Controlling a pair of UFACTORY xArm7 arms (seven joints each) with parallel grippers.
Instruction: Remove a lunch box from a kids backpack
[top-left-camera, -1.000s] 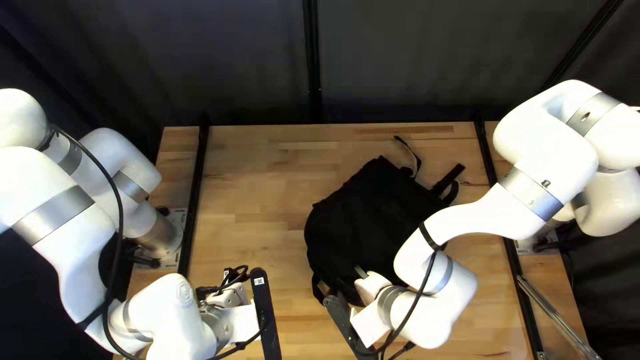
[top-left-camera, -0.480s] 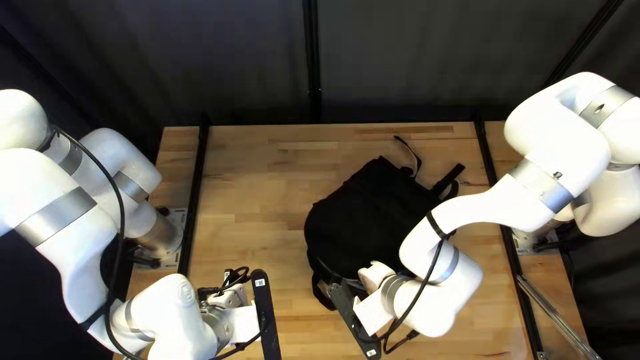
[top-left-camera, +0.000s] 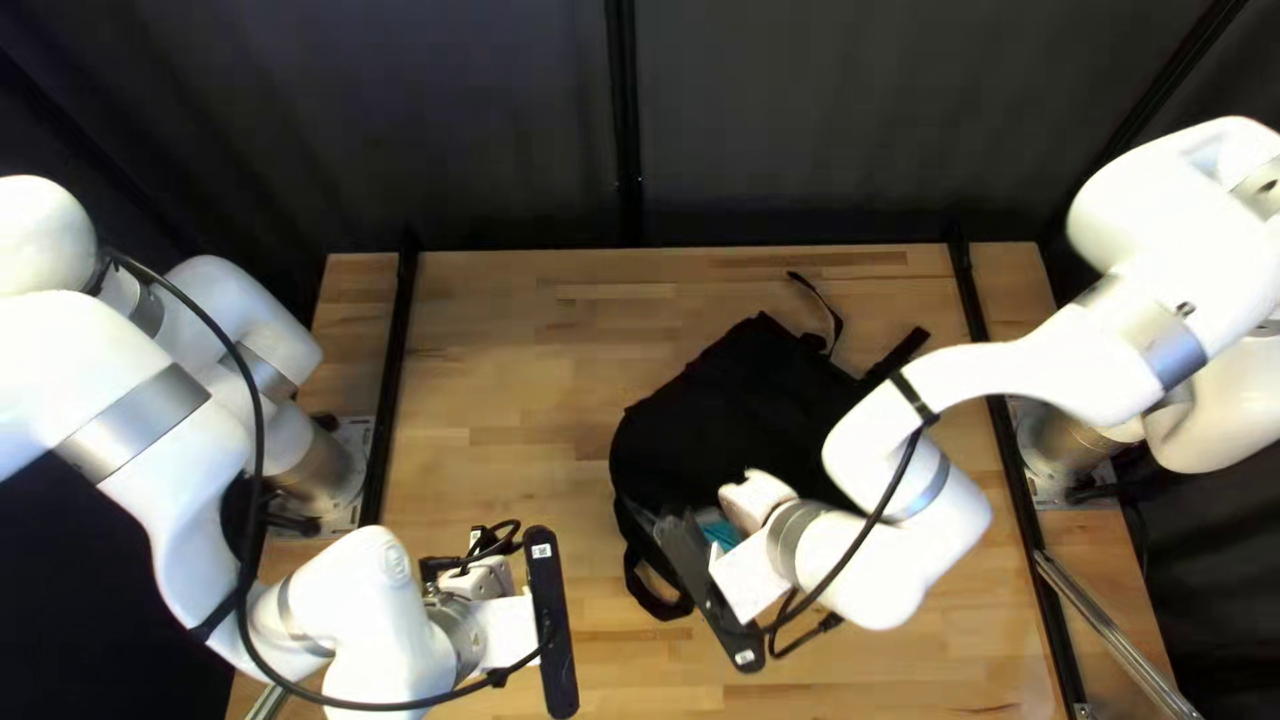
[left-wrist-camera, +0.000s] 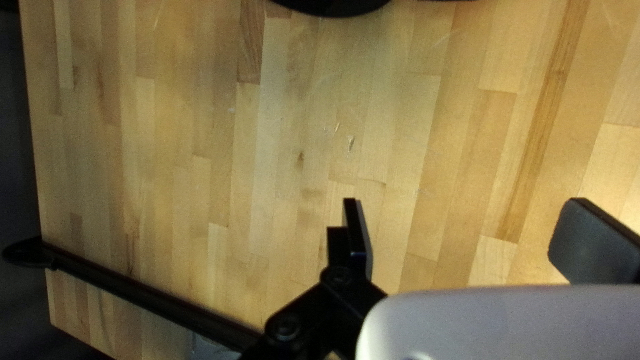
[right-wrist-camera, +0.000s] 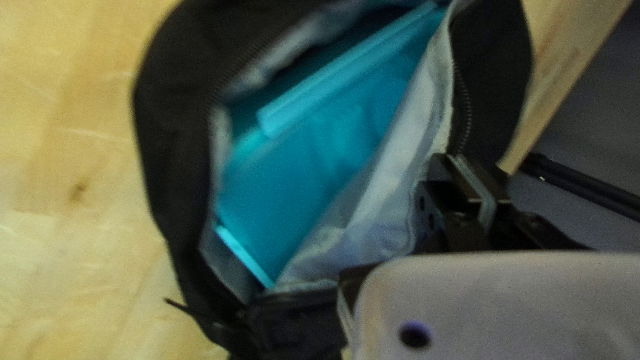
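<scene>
Left arm: The left gripper (top-left-camera: 480, 583) is positioned above the bench (top-left-camera: 507, 400), to the left of the backpack (top-left-camera: 720, 414) and apart from it. In the left wrist view, the fingers of the left gripper (left-wrist-camera: 467, 207) are set wide apart, with only bench surface visible between them. A black rail (left-wrist-camera: 133, 283) crosses the bench beside this gripper.

Container: The black backpack lies aslant on the bench, right of centre in the top left view. A black strap loop (top-left-camera: 638, 587) extends from its near end; two loose straps project from its far end. The main compartment is open at the near end. Zipper teeth (right-wrist-camera: 465, 100) run along the edges of the opening, and a light grey lining (right-wrist-camera: 393, 173) faces the interior.

Contents: The lunch box (right-wrist-camera: 283, 200), turquoise, is inside the open compartment, seated at a slant between the lining walls. A raised turquoise strip (right-wrist-camera: 333, 77) runs along it. The lining partly covers the side of the lunch box nearer the right gripper (top-left-camera: 754, 499).

Right arm: In the right wrist view, the fingers of the right gripper (right-wrist-camera: 472, 170) are nearly together, clamped on the edge of the backpack opening. The lunch box lies beside the fingers, apart from them. The right forearm (top-left-camera: 1014, 380) passes above part of the backpack.
</scene>
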